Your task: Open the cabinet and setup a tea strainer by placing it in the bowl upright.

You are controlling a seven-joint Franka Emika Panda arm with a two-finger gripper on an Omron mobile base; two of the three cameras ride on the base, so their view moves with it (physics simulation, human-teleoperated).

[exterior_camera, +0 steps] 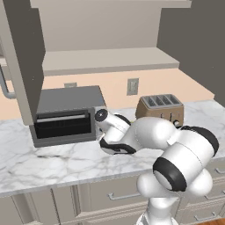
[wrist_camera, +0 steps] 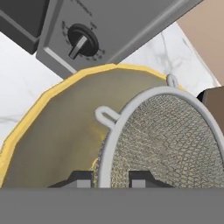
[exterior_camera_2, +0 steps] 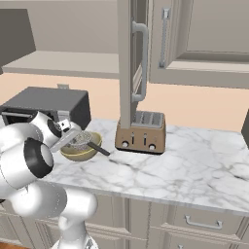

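Two dark fingertips (wrist_camera: 81, 178) of the one gripper (wrist_camera: 109, 179) stand open on either side of the rim of the single tea strainer (wrist_camera: 168, 144) (mesh cup upright), which sits inside the one yellow bowl (exterior_camera_2: 78, 154); beside it stands one toaster (exterior_camera_2: 141, 131), the cabinet (exterior_camera_2: 127, 63) door open above.

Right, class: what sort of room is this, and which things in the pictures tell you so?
A rendered home kitchen, most likely. A brown toaster and a toaster oven stand on a marble counter, with wall cabinets above and drawers below.
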